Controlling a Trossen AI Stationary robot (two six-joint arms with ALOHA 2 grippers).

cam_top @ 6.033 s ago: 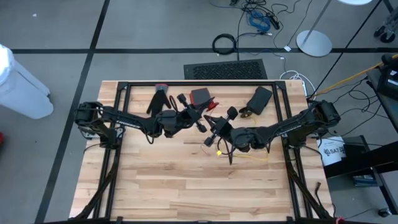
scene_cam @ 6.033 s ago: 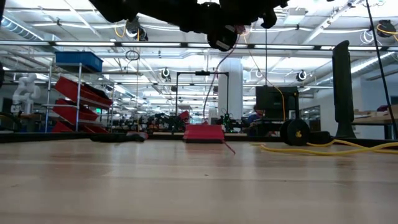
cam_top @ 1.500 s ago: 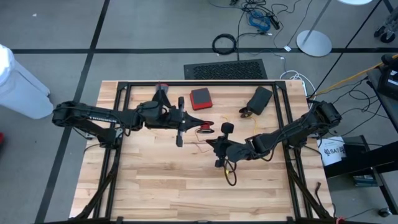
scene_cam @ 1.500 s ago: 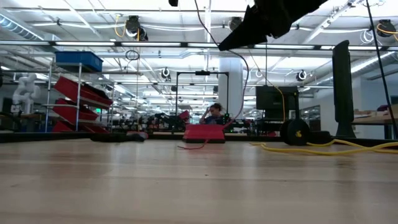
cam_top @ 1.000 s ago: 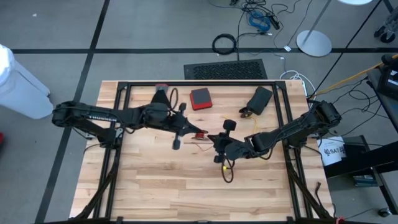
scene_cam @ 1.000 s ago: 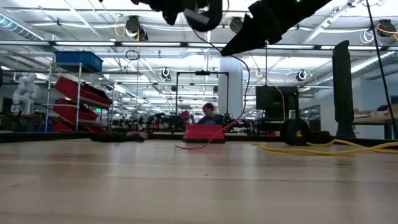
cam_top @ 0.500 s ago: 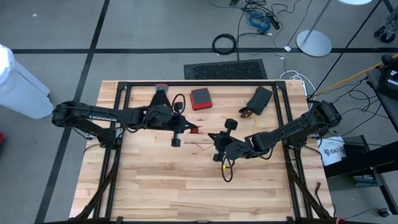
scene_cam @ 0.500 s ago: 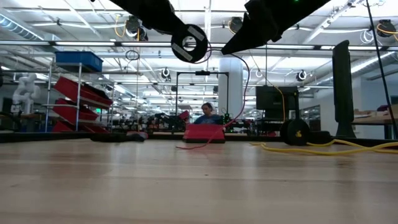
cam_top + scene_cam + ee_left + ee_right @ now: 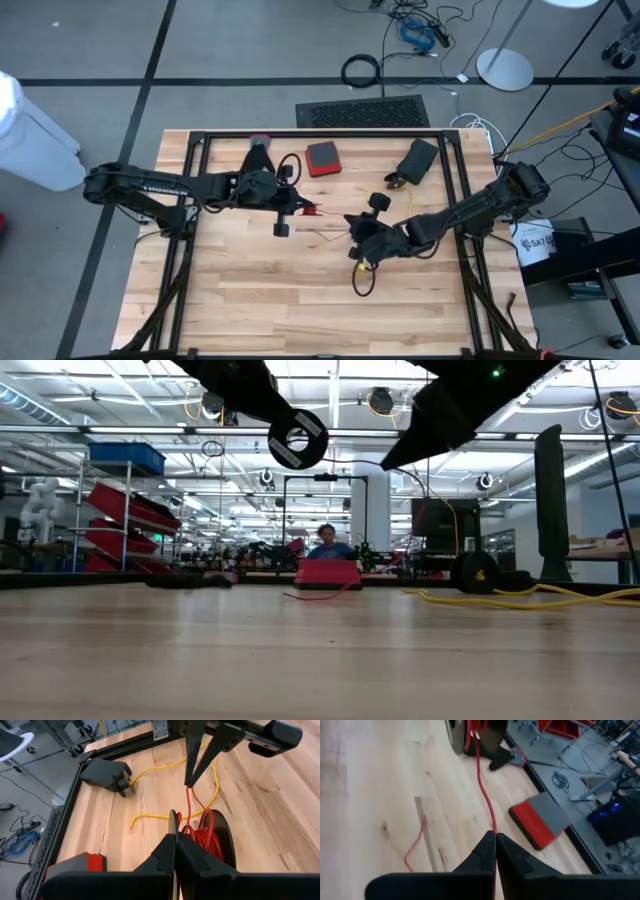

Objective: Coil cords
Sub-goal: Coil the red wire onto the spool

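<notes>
The red cord (image 9: 189,806) was thin, soft and light, so it would bend and slip easily. It ran in the air between the 2 grippers, above the middle of the wooden table (image 9: 260,300). The left gripper (image 9: 176,840) was pinched shut on the rim of a round black spool (image 9: 220,832) wound with red cord. The right gripper (image 9: 495,840) was clenched on the cord. The best place to hold looked close to the spool. A yellow cord (image 9: 210,795) curled on the smooth wood.

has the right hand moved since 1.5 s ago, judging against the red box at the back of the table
Yes. In the high view the right hand has shifted slightly rightward and toward the table's front edge, ending farther from the red box, which has stayed put.
</notes>
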